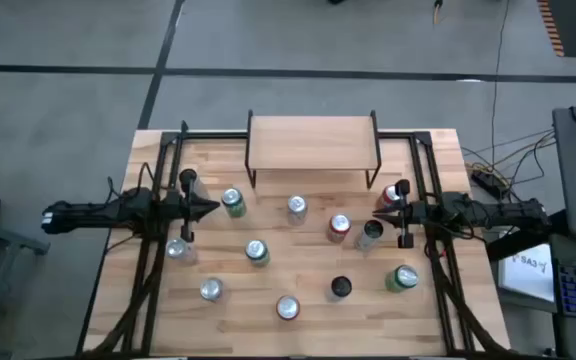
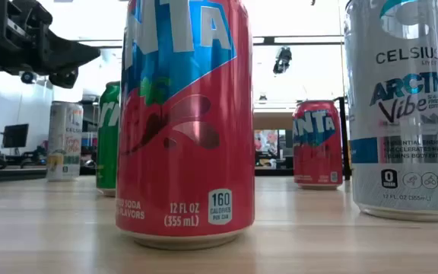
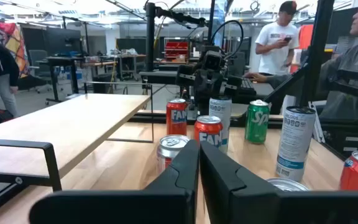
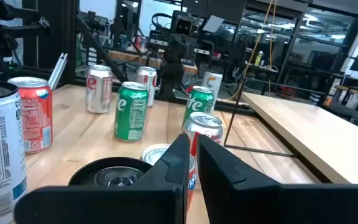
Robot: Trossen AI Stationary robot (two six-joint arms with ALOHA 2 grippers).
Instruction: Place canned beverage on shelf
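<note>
Aluminium, smooth and rigid, likely heavy if full: I'd grip the red can mid-wall. It stands at 9 o'clock from my right gripper, whose fingers are nearly closed, holding nothing. Shelf empty at 12. Left gripper waits, likewise pinched.

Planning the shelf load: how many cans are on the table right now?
12, all on the tabletop, none on the shelf: four back cans nearest the shelf, four middle cans, four front cans. Some may be hidden.
</note>
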